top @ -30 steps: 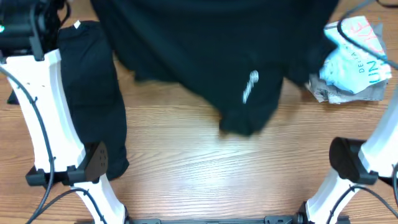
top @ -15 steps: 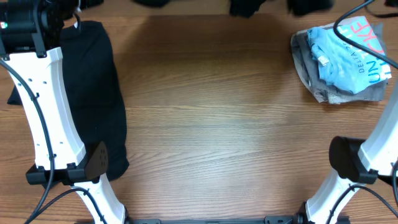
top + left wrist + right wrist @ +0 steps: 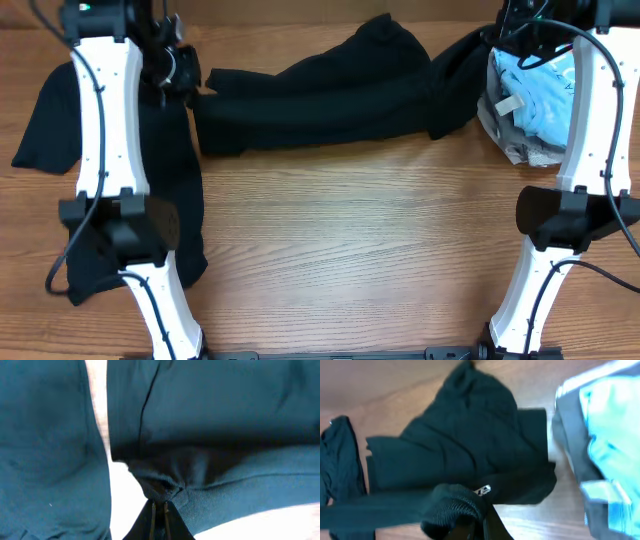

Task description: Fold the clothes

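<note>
One black shirt (image 3: 320,95) — long, rumpled band

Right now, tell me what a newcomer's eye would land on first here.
A black shirt is strung across the far side of the table, its ends pinched in the left tool and right tool. Next come the light blue clothes stacked at far right, and a second black shirt lying along the left side.

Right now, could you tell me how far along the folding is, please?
Only the clothes at far right look folded so far. In hand: the left fingers and right fingers each pinch the black shirt, stretched across the far side of the table. Left: lay it flat, fold it, then handle the second black shirt by the left arm.
</note>
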Action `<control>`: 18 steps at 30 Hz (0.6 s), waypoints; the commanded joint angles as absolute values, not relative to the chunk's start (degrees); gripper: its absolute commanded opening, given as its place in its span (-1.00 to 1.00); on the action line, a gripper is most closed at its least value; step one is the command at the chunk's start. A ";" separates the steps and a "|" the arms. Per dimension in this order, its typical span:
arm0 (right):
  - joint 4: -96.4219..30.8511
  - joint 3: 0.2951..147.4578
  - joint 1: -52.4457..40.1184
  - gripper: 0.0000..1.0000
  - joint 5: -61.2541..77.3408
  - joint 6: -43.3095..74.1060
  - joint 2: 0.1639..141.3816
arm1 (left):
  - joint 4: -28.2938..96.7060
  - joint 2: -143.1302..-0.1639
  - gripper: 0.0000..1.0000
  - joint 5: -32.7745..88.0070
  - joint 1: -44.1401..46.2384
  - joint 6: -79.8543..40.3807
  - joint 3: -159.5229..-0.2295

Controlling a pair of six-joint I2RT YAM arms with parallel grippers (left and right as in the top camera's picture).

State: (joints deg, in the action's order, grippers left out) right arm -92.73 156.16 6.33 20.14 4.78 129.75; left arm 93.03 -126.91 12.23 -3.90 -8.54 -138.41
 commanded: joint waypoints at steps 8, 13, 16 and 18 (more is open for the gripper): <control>-97.06 156.70 6.20 -0.92 20.64 2.98 121.99 | 96.82 -124.99 -0.92 11.86 -2.00 -4.25 -137.27; -97.06 152.99 6.22 -0.92 15.81 4.54 115.20 | 96.82 -121.47 -0.92 11.07 -0.27 -4.40 -135.66; -97.06 143.57 6.22 -0.92 13.41 4.47 109.36 | 96.82 -116.79 -0.91 5.63 0.25 -7.60 -130.54; -97.06 137.56 6.22 -0.92 12.38 4.47 106.28 | 96.82 -113.16 -0.91 2.44 0.32 -9.30 -126.50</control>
State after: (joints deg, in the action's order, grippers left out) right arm -97.06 145.32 6.31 16.05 4.25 111.57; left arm 96.33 -121.67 9.47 0.14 -6.22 -132.07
